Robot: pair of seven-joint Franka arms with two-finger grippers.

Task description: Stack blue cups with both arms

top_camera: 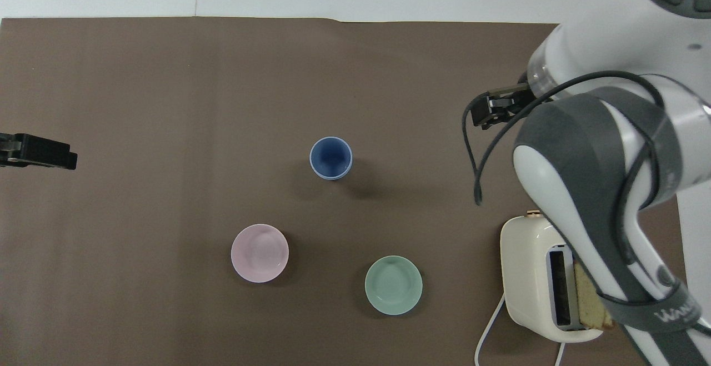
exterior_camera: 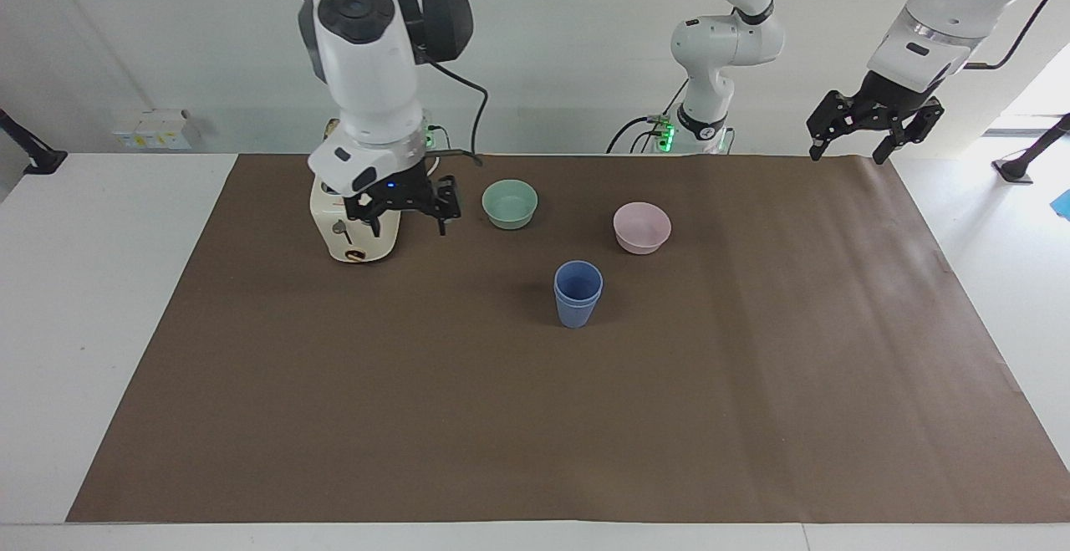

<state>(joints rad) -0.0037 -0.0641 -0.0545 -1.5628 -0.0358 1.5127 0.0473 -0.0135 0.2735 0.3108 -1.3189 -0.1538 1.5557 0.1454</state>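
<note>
The blue cups [exterior_camera: 578,293] stand nested one inside the other, upright, near the middle of the brown mat [exterior_camera: 535,417] on the counter [exterior_camera: 100,283]; in the overhead view they show as one round blue mouth [top_camera: 331,158] with a thin second rim beneath it. Nothing of mine touches them.

Nearer to me than the cups sit two bowls: the pink bowl [exterior_camera: 642,227] toward my left arm's end and the green bowl [exterior_camera: 510,204] toward my right arm's end, both apart from the cups and from each other. The toaster [exterior_camera: 355,225] stands toward my right arm's end, beside the green bowl, with a slice of bread [top_camera: 591,296] sticking up from one slot.

My right gripper [exterior_camera: 405,210] hangs in the air over the mat just in front of the toaster, jaws spread wide and holding nothing; from overhead only its black tip [top_camera: 494,111] shows past the wrist. My left gripper [exterior_camera: 869,124] waits raised over the mat's edge at my left arm's end, well apart from the cups, jaws open and empty.
</note>
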